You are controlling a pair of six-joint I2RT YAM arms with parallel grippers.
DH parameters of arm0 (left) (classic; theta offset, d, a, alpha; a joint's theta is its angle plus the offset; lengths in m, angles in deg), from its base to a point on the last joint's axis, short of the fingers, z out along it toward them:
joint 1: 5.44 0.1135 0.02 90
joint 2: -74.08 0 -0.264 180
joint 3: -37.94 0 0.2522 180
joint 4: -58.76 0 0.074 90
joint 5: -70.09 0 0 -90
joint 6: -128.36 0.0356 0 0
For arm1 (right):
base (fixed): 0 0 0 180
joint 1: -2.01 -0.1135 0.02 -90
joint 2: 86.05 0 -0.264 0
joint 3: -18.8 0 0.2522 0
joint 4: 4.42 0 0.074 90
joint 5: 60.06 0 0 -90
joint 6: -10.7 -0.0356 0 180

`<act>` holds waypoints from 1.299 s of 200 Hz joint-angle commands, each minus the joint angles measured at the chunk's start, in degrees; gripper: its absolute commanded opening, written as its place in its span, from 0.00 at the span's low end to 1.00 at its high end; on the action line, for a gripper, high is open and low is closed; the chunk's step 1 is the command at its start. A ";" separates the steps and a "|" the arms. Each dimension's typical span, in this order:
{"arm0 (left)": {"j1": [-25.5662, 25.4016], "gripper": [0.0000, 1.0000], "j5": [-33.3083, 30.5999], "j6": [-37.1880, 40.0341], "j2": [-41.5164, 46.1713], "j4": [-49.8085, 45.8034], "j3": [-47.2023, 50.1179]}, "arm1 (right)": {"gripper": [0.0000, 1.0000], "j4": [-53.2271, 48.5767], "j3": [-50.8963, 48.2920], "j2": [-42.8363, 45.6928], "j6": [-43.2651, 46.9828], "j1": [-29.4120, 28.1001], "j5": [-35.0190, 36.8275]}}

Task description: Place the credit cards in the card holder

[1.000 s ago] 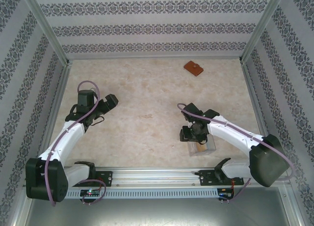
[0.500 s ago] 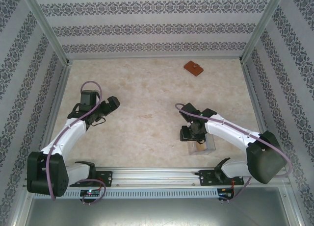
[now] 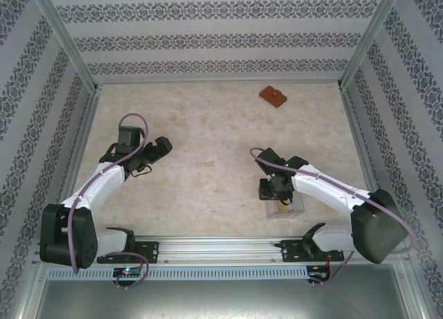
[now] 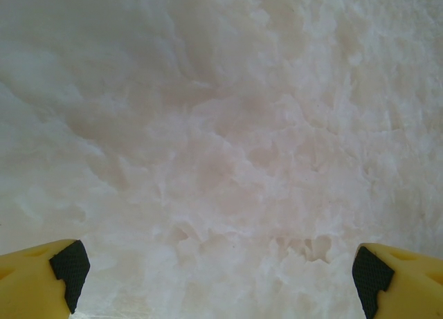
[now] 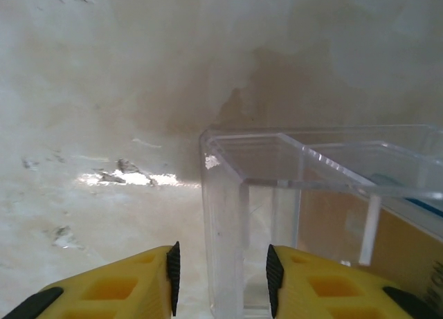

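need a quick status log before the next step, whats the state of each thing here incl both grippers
card holder, folded shut, lying flat at the far side of the table, untouched
clear case, upright, open at the top, cards inside
credit cards, standing inside the clear case
left gripper, open, empty, above bare table
right gripper, open, fingers on either side of the clear case's end wall, gap showing

Beige marbled tabletop [image 3: 208, 125], floral-striped wallpaper walls [image 3: 221, 28], aluminium corner posts [image 3: 66, 39]
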 commanded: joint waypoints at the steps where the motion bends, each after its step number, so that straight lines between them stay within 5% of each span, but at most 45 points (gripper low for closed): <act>1: -0.66 0.99 -0.39 -0.61 0.45 -0.08 -1.00 | 0.37 1.93 -0.02 -2.67 0.90 -0.36 0.70; 33: -0.66 1.00 -0.40 -0.25 1.27 -0.85 -1.25 | 0.20 4.14 2.24 -5.61 5.74 -1.23 0.56; 91: -0.66 0.99 -1.37 -0.80 -1.72 -0.75 -0.94 | 0.05 8.59 17.37 -19.99 25.95 -5.72 0.74; 117: -0.64 0.99 0.92 -0.60 -4.83 -1.39 -2.94 | 0.09 8.97 26.57 -26.73 38.01 -10.98 0.75; 156: -0.67 0.99 3.70 -0.52 -4.61 -1.47 -2.91 | 0.31 5.80 35.57 -31.58 42.94 -16.19 3.94; 206: -1.49 1.00 8.84 -3.55 -1.75 6.58 2.78 | 0.39 14.78 21.35 -17.59 35.97 -17.91 7.07; 240: -6.67 1.00 11.95 0.64 -4.68 5.31 -0.99 | 0.51 22.83 9.45 -3.63 16.31 -18.31 13.90; 260: -10.52 0.99 14.89 2.00 -7.94 5.11 -3.44 | 0.66 23.49 4.29 1.51 1.46 -16.87 18.57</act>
